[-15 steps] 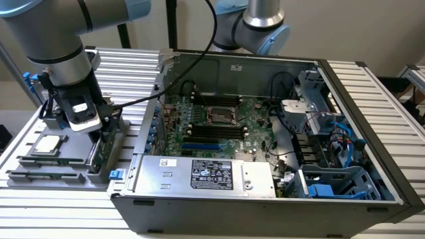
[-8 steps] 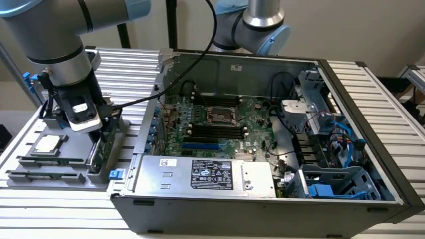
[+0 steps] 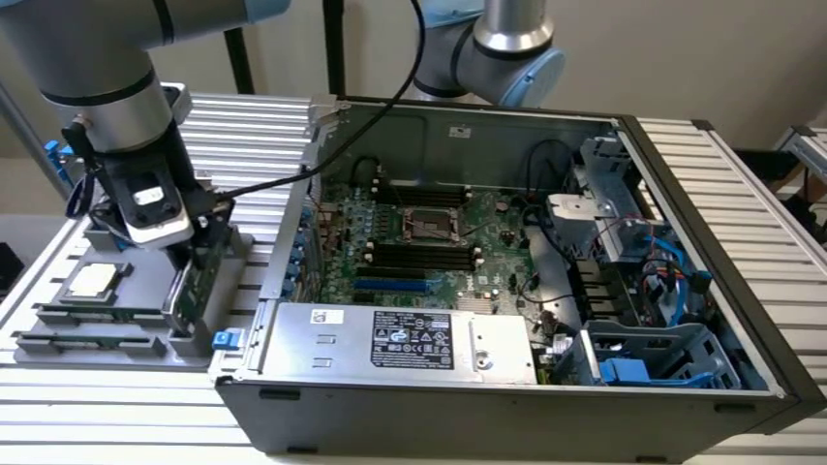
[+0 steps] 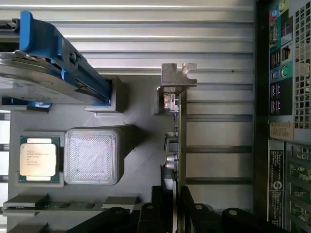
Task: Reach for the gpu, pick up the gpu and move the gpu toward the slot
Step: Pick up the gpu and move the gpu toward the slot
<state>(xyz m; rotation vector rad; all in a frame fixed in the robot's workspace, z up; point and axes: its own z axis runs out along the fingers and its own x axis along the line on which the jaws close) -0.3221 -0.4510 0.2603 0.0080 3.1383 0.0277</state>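
The thin green circuit-board gpu [image 3: 182,291] [image 4: 181,141] stands on edge in a grey moulded parts tray [image 3: 52,341] [image 4: 141,121]. The tray rests on the slotted aluminium table [image 3: 252,126] at the exterior view's left, just beside the open dark-grey computer case [image 3: 517,412]. In the wrist view the card appears edge-on, with its silver metal bracket [image 4: 176,77] at the end away from the gripper.

The black gripper [image 3: 194,254] [image 4: 177,196] is lowered onto the tray and sits astride the end of the gpu opposite the bracket. Whether it is clamped on the card or merely flanks it cannot be determined. The gpu is seated in the tray, outside the case.

On the same tray, further to the exterior view's left, lie a square silver-lidded processor chip [image 3: 97,281] [image 4: 39,158] and narrow green memory sticks [image 3: 97,316] [image 4: 48,204]. A silver hard drive with blue rails [image 4: 43,73] lies beyond the chip. Inside the case, the green motherboard [image 3: 427,242] lies flat, with a silver boxy power supply [image 3: 387,339] along the near wall.
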